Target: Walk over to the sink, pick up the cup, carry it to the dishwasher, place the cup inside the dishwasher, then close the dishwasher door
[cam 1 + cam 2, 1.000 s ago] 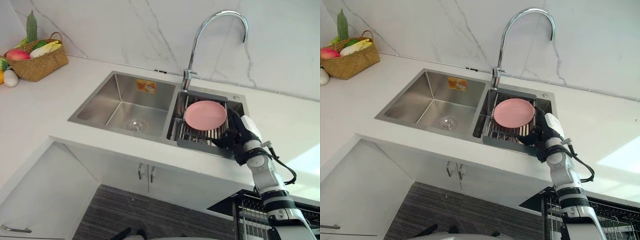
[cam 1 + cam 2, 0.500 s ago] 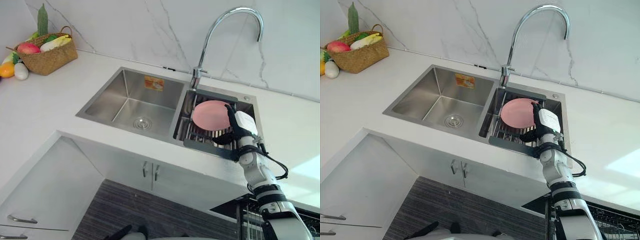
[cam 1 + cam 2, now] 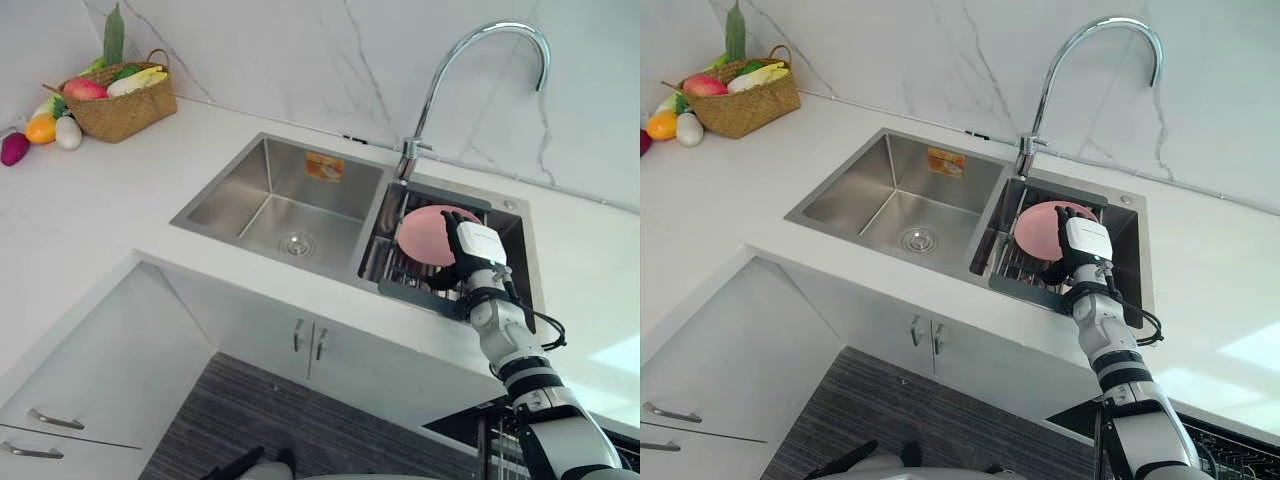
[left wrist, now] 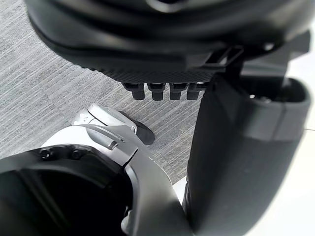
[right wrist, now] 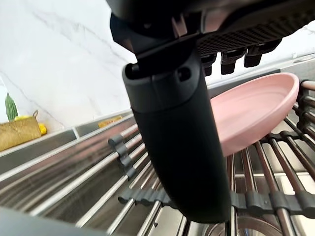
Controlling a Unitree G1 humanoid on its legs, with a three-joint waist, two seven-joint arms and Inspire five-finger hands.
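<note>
A shallow pink dish (image 3: 425, 232) leans on the wire rack (image 3: 398, 272) in the right basin of the steel double sink (image 3: 270, 190); I see no cup. My right hand (image 3: 478, 250) hovers over the rack at the dish's right edge, fingers relaxed and open. In the right wrist view the thumb (image 5: 177, 147) stands in front of the pink dish (image 5: 256, 108), with a gap between them. My left hand (image 4: 246, 147) hangs low over the grey floor, open and holding nothing.
A tall curved faucet (image 3: 470, 60) rises behind the sink. A woven basket of produce (image 3: 120, 100) sits at the far left of the white counter (image 3: 90, 200). Cabinet doors (image 3: 300, 340) lie below. A dark wire dishwasher rack (image 3: 1240, 440) shows at the lower right.
The camera has shifted, so the whole scene sits further right. My right hand has moved from the rack's near right corner up to the pink dish's edge.
</note>
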